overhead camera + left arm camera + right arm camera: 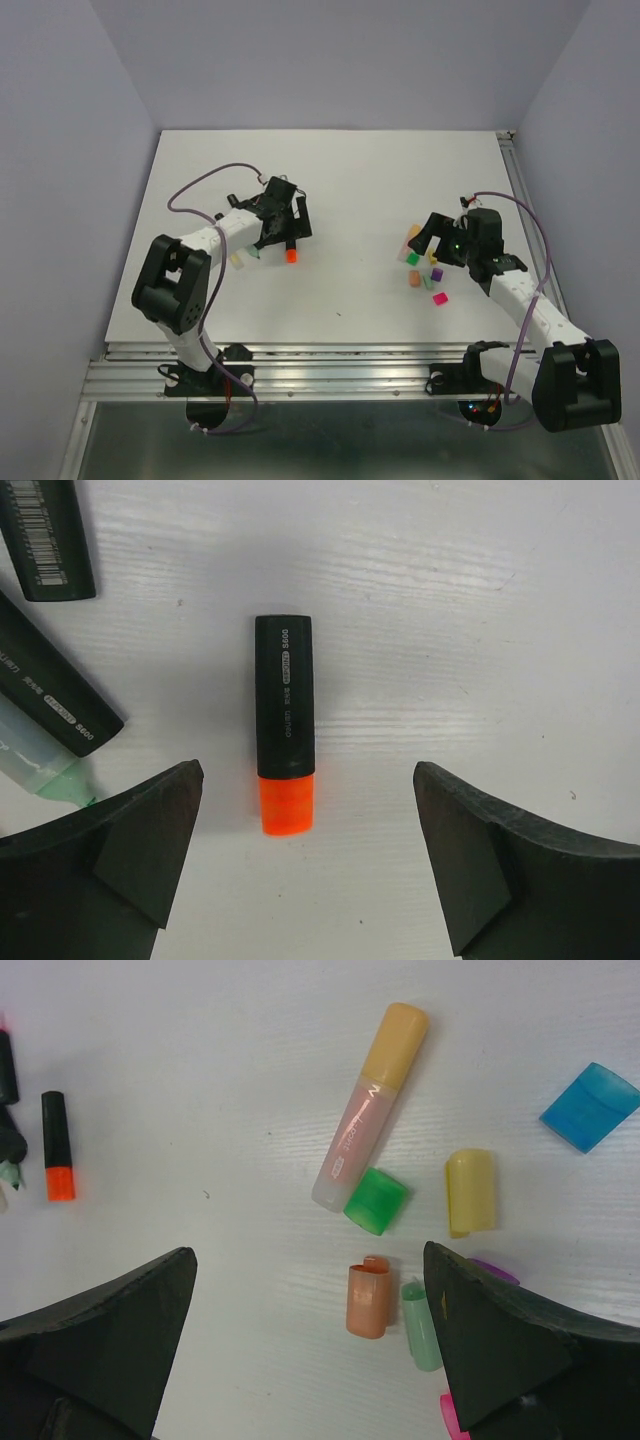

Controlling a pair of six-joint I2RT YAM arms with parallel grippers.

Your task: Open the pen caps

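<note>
A short black highlighter [284, 695] lies on the white table with its orange cap [286, 805] still on. My left gripper [308, 850] is open and empty, hovering above the cap end, its jaws wide on either side. In the top view the left gripper [278, 238] sits just above the orange cap [291, 256]. My right gripper [310, 1340] is open and empty over loose caps: peach [368, 1300], green [377, 1200], yellow [470, 1190], cyan [590, 1107], pale green [422, 1325], purple [495, 1270] and pink [450, 1415]. In the top view the right gripper [425, 235] stands over this cluster.
A pastel pen [355, 1135] with a peach cap [395, 1045] lies beside the green cap. Two more black pens [50, 535] [55, 695] lie left of the left gripper, beside a see-through pen with a bare pale green tip [35, 755]. The table's metal rail [330, 365] runs along the near edge.
</note>
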